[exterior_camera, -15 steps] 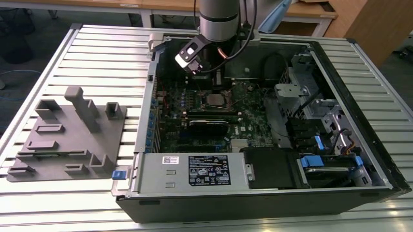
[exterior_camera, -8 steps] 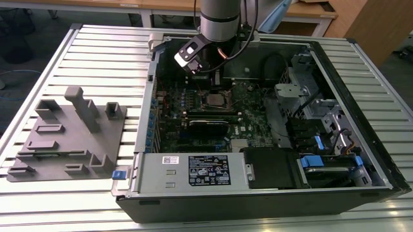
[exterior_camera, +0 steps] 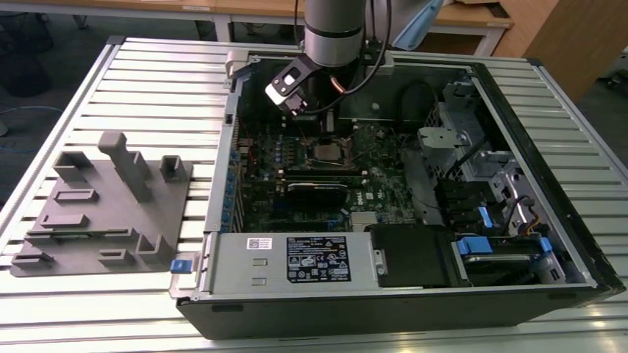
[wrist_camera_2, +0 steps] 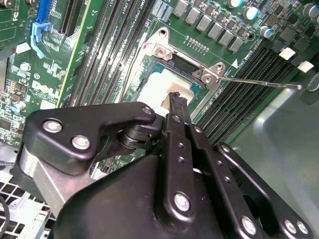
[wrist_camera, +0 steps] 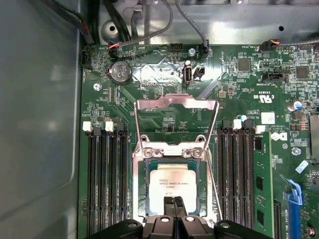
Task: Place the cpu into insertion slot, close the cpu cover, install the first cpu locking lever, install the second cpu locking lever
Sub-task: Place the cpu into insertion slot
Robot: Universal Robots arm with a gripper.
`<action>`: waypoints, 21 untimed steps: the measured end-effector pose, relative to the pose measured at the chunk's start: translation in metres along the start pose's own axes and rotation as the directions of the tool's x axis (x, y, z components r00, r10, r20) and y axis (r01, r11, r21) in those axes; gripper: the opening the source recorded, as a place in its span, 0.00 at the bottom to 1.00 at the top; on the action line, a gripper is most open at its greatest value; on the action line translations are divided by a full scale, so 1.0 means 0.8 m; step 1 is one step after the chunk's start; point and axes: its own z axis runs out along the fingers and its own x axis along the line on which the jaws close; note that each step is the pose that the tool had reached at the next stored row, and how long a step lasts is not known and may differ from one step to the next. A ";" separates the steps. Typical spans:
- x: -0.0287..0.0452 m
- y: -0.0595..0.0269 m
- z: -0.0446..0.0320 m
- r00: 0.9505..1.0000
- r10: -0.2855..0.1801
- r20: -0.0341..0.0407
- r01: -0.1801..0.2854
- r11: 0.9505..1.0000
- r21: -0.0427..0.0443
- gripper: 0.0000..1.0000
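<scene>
First wrist view shows the chip [wrist_camera: 172, 186] already lying flat in the socket [wrist_camera: 138, 184], so placing looks done; the cover [wrist_camera: 177, 102] is swung up off the socket and a thin lever [wrist_camera_2: 259, 82] sticks out unlatched, so closing and both levers remain. The chip is square, pale metal on top with a green border; in the exterior view it sits just above the frame's middle; the gripper [wrist_camera: 174, 204] has its jaws closed on nothing, tips at the chip's edge.

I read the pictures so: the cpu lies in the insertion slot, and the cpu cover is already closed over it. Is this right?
Not quite. The cpu lies in the insertion slot, but the cpu cover is open, swung back away from the chip, which lies bare. The first wrist view shows this.
</scene>
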 end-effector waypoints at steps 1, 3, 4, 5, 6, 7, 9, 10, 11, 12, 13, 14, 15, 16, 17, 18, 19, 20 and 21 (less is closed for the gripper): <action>0.0000 0.000 0.0012 1.000 0.000 0.000 0.000 1.000 0.000 0.11; 0.0001 0.003 0.0027 1.000 0.000 0.000 0.000 1.000 0.000 0.11; 0.0001 0.004 0.0033 1.000 0.000 0.000 0.000 1.000 0.000 0.11; 0.0001 0.006 0.0039 1.000 0.000 0.000 0.000 1.000 0.000 0.11; 0.0002 0.006 0.0047 1.000 0.000 0.000 0.000 1.000 0.000 0.11; 0.0002 0.007 0.0060 1.000 0.000 0.000 0.000 1.000 0.000 0.11; 0.0002 0.007 0.0103 1.000 0.000 0.000 0.000 1.000 0.000 0.11; 0.0002 0.007 0.0124 1.000 0.000 0.000 0.000 1.000 0.000 0.11; 0.0002 0.007 0.0147 1.000 0.000 0.000 0.000 1.000 0.000 0.11; 0.0002 0.007 0.0167 1.000 0.000 0.000 0.000 1.000 0.000 0.11; 0.0002 0.007 0.0183 1.000 0.000 0.000 0.000 1.000 0.000 0.11; 0.0002 0.006 0.0191 1.000 0.000 0.000 0.000 1.000 0.000 0.11; 0.0002 0.006 0.0192 1.000 0.000 0.000 0.000 1.000 0.000 0.11; 0.0002 0.006 0.0194 1.000 0.000 0.000 0.000 1.000 0.000 0.11; 0.0003 0.006 0.0203 1.000 0.000 0.000 0.000 1.000 0.000 0.11; 0.0003 0.006 0.0216 1.000 0.000 0.000 0.000 1.000 0.000 0.11; 0.0003 0.006 0.0229 1.000 0.000 0.000 0.000 1.000 0.000 0.11; 0.0003 0.006 0.0238 1.000 0.000 0.000 0.000 1.000 0.000 0.11; 0.0002 0.006 0.0241 1.000 0.000 0.000 0.000 1.000 0.000 0.11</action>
